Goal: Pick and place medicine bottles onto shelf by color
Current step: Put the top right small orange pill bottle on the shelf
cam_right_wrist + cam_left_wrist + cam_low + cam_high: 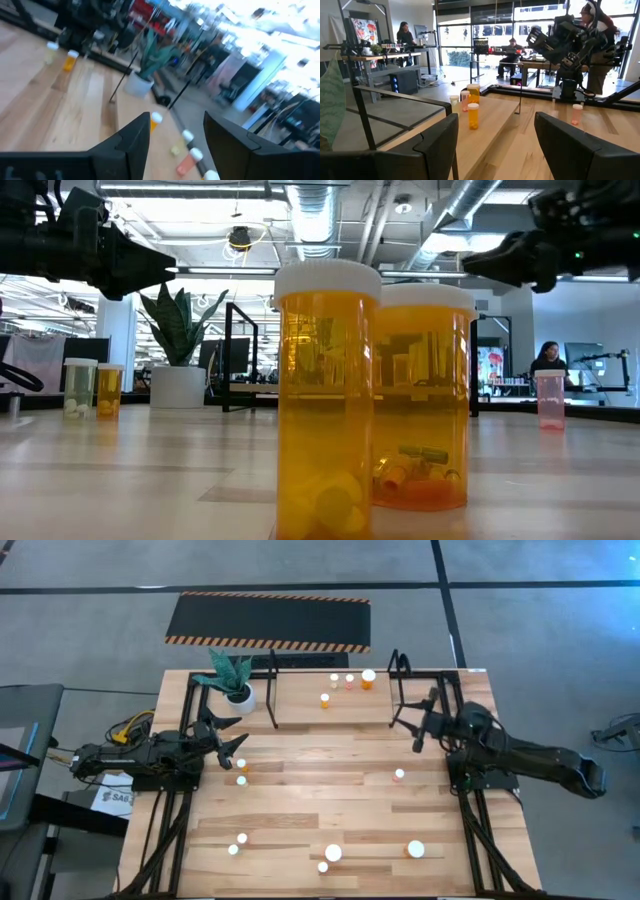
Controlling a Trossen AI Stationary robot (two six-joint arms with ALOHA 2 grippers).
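From above I see my left pincer (238, 745) over the desk (330, 810) on its left side, near the plant pot (240, 695); its fingers stand wide apart with nothing between them. Two bottles (241, 772) sit on the desk just beside it, close together. My right pincer (408, 725) hangs at the shelf's (275, 690) right end loop, fingers parted and empty as far as I can see.

Four bottles stand on the shelf: one orange (325, 699) towards the middle, then a pale one (334, 681), a pink one (349, 681) and a larger orange one (368, 679) in a row behind it. A lone pink bottle (399, 776) stands on the desk right of centre, near the right arm. Along the near edge are five more: two small ones (237, 843) at the left, an amber pair (329, 858) in the middle, one large and one small, touching or nearly so in the low view, and one large orange bottle (415, 850) to their right
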